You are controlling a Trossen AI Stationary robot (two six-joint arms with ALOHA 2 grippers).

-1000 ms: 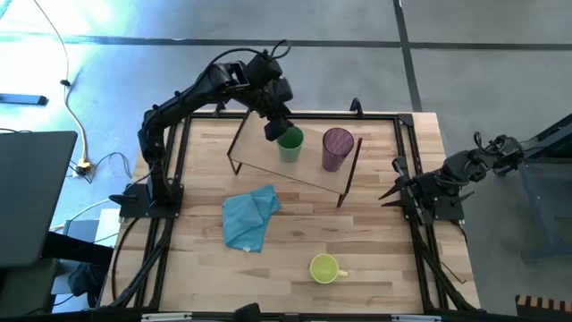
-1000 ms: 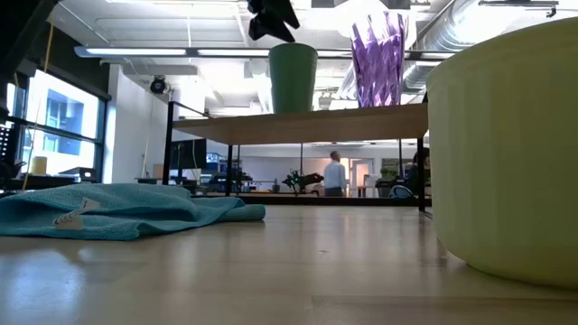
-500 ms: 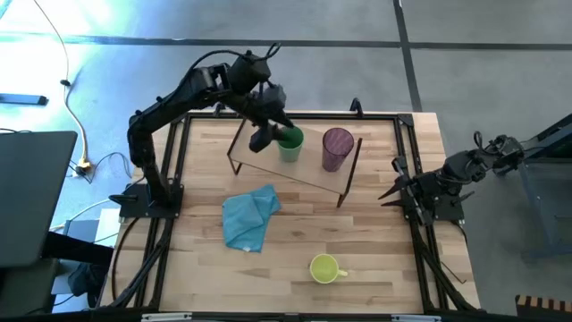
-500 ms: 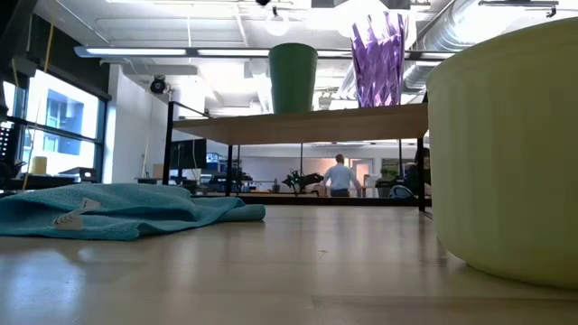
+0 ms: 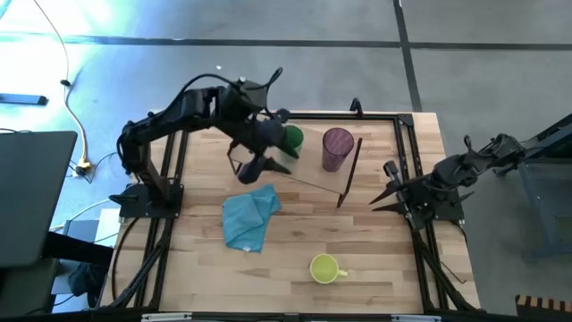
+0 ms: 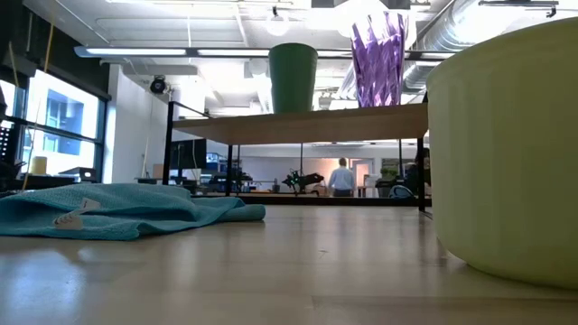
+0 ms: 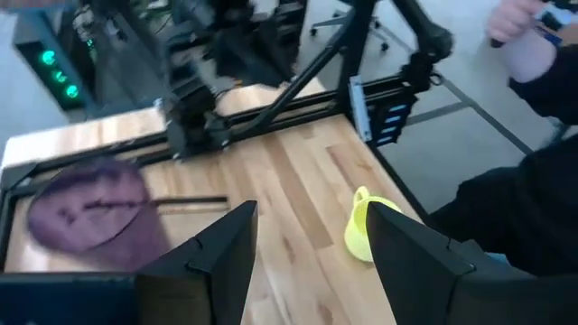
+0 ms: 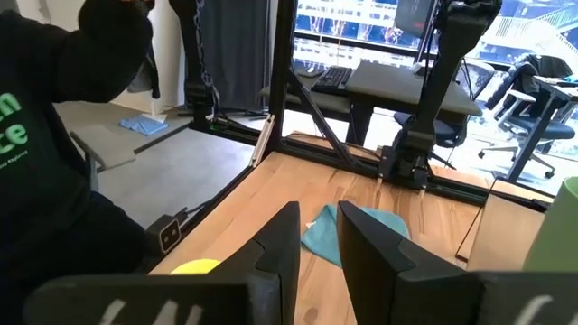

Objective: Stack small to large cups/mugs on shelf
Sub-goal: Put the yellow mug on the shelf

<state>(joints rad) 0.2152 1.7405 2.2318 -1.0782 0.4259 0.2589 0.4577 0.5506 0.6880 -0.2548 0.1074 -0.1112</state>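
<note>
On the raised wooden shelf (image 5: 313, 174) near the far side of the counter (image 5: 375, 259), the green cup (image 5: 291, 138) and the purple tumbler (image 5: 336, 148) are standing upright side by side, close together but apart. The yellow mug (image 5: 325, 267) is sitting alone on the counter near its front edge, well apart from the shelf, and a light blue cloth (image 5: 249, 216) is lying crumpled between them, toward the left.

The left end effector (image 5: 255, 167) is hanging well above the green cup's level, above the shelf's left end, holding nothing; its fingers (image 7: 212, 257) are standing moderately apart with counter and part of the yellow mug showing between them. The right end effector (image 5: 384, 188) is waiting at the counter's right edge, its fingers slightly parted and empty. A person in dark clothing is standing close to the front of the counter.

Judging from this layout, two vessels are placed and the mug is the remaining one.

Risks from here: the left arm is moving, raised clear of the green cup, but a low sideways swing could knock it into the tumbler or off the shelf. Reaching toward the mug, the arm could drag the cloth along. The mug's handle and rounded wall may slip from a careless pinch. The shelf's thin legs may wobble if bumped.
</note>
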